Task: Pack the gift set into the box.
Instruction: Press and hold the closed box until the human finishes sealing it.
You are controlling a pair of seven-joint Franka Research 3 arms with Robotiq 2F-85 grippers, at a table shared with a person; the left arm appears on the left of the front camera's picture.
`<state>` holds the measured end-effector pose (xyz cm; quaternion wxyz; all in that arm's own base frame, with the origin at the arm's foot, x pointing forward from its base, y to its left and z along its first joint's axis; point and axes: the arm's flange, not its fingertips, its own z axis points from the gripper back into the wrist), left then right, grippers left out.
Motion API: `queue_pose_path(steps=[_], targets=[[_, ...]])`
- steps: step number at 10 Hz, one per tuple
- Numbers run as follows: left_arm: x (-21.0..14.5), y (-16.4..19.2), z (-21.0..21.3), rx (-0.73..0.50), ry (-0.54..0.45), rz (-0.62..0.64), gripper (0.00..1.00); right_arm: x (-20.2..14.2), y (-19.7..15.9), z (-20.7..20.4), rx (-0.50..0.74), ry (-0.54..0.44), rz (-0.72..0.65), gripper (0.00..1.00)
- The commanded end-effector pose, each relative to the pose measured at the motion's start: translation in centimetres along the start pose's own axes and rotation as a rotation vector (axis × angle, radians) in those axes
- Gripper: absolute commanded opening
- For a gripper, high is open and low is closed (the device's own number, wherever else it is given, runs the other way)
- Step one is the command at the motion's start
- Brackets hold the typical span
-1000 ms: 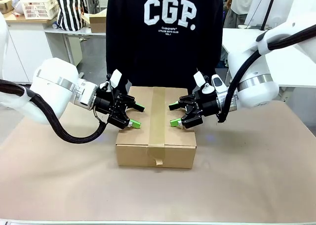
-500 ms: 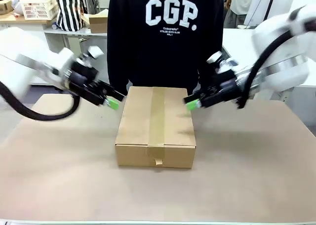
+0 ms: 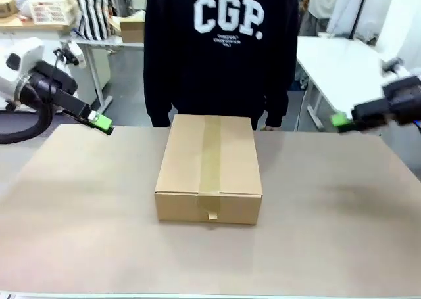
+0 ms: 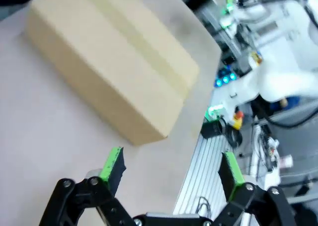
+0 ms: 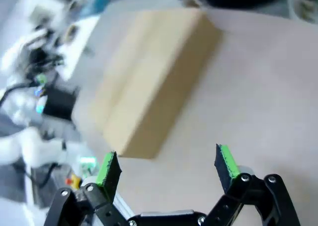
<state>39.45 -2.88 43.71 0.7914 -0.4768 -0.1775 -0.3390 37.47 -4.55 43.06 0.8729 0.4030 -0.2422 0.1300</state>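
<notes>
Box [image 3: 209, 167] is sitting shut and taped mid-counter [image 3: 329, 227], just in front of the person [image 3: 220, 49], so I judge the gift set is sealed inside. I am holding the left gripper [image 3: 100, 121] and right gripper [image 3: 340, 121] well apart at the far edges, fingers [image 4: 112, 165] spread and gripping nothing in the wrist views, leaving the box clear.

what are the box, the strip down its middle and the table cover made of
The box looks like matte brown cardboard, with crisp folded edges. The strip along its top seam seems to be brown packing tape, slightly darker, its end curling at the front. The table cover looks like dull pinkish-brown paper or felt; which one cannot be told.
</notes>
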Motion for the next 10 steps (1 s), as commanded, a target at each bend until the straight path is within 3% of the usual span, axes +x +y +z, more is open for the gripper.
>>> queue_pose_path(steps=[1, 2, 3, 10], targets=[[-4.7, 0.7, 3.0, 0.047, -0.207, 0.155, 1.0, -2.4, -2.7, 1.7, -0.058, -0.087, -0.176, 1.0], [-5.9, 2.2, 3.8, 0.049, -0.283, 0.149, 1.0, -2.2, -3.4, 0.1, -0.09, -0.035, -0.062, 1.0], [-2.8, 0.8, 2.1, 0.032, -0.074, 0.088, 1.0, -1.5, -2.6, 2.3, -0.066, -0.05, -0.098, 1.0], [-2.8, 0.8, 2.1, 0.032, -0.074, 0.088, 1.0, -1.5, -2.6, 2.3, -0.066, -0.05, -0.098, 1.0]])
